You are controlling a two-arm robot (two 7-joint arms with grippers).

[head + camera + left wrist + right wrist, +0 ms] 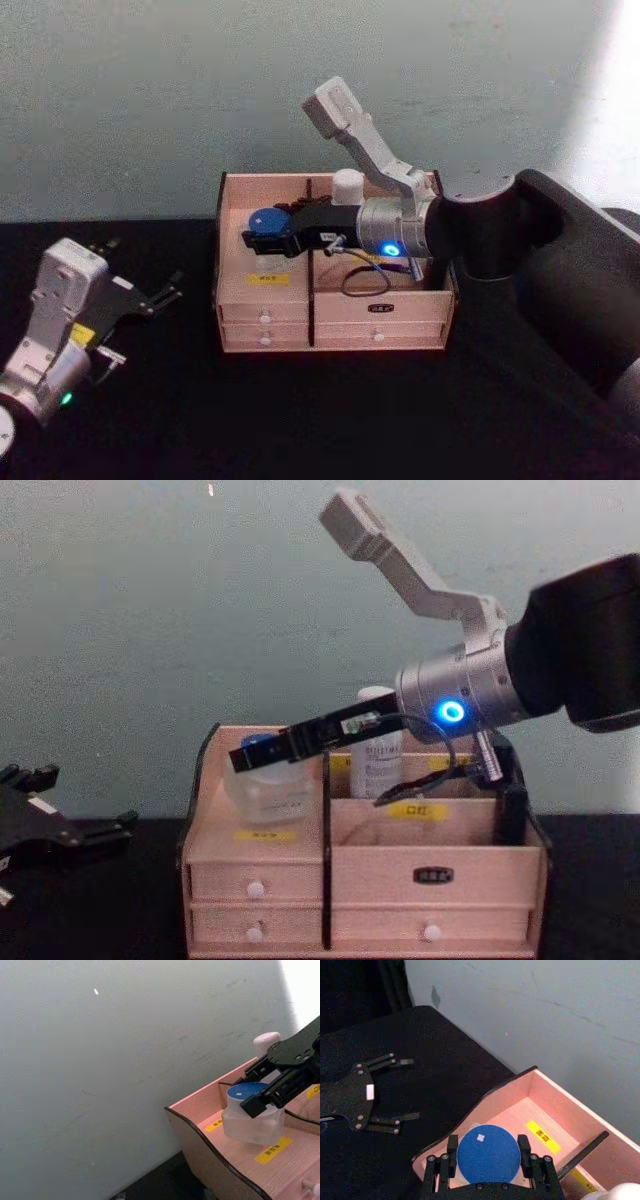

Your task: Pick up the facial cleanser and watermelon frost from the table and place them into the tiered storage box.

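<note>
The watermelon frost (pixel 267 222), a clear jar with a blue lid (pixel 487 1152), is low in the front left compartment of the tiered storage box (pixel 380 305). My right gripper (pixel 262 238) reaches across the box from the right and is shut on the jar, one finger on each side (pixel 252 1090). The jar's base is still tilted and just above the compartment floor (pixel 252 1125). A white-capped bottle, the facial cleanser (pixel 377 750), stands upright in the back right compartment. My left gripper (pixel 148 262) is open and empty above the table left of the box.
The box (pixel 430 850) has white-knobbed drawers facing me and yellow labels on its steps. A dark cable (pixel 360 280) from the right wrist loops over the front right compartment. A pale wall stands close behind the box. Black table surrounds it.
</note>
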